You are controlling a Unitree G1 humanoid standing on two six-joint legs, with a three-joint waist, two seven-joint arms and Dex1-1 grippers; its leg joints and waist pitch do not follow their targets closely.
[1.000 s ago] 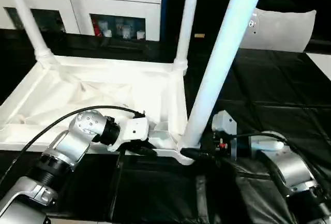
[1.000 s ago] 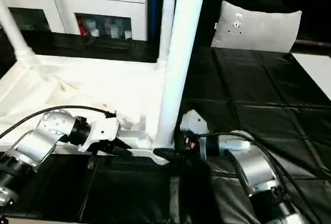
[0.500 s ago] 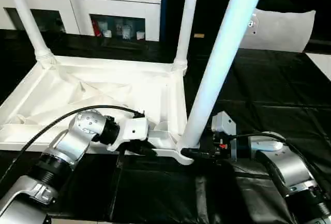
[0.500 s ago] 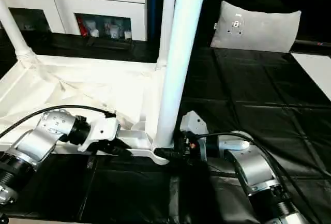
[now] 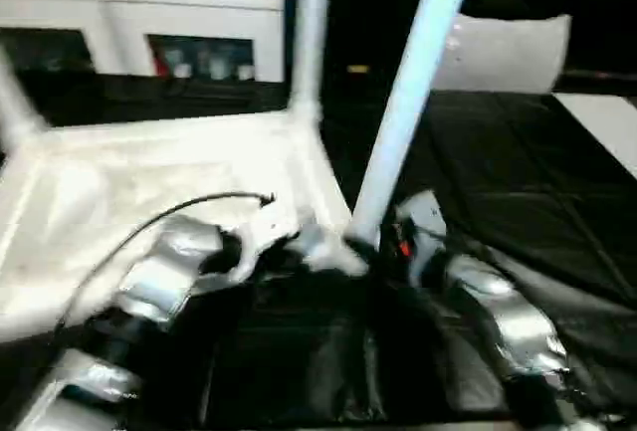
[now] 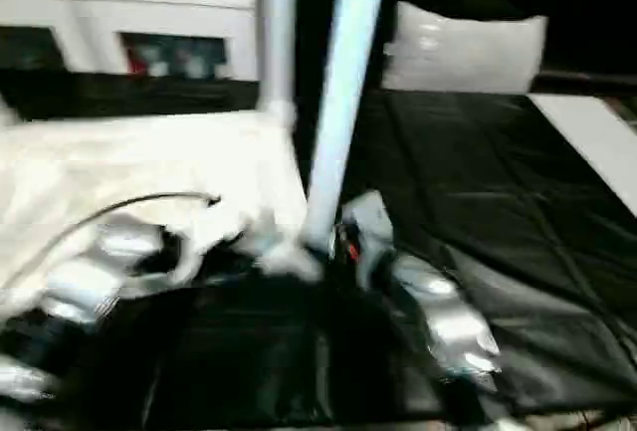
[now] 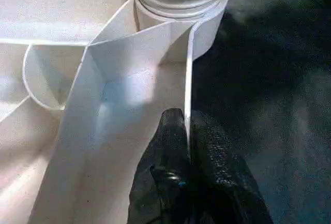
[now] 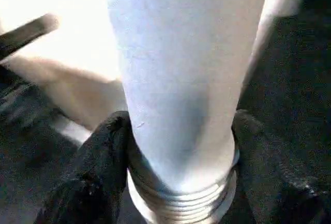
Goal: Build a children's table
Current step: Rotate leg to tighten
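Right wrist view: leg base gripped while the other arm steadies the tabletop.

Right gripper point(image 8: 178, 146) has its two fingers point(image 8: 106, 151) around the threaded base of the near leg point(image 8: 181, 63), which stands in the near right corner socket, probably to turn it in. Left gripper point(image 7: 189, 146) is clamped shut on the thin rim of the upturned tabletop point(image 7: 129, 69), likely to stop it shifting. Tabletop lies on the black table cover point(image 5: 498, 182), left of centre; another leg point(image 5: 311, 23) stands at the far right corner. Grey pillow point(image 5: 508, 51) far right, white cabinet point(image 5: 129, 23) behind; neither obstructs. Left arm's cable point(image 5: 159, 217) trails over the tabletop.
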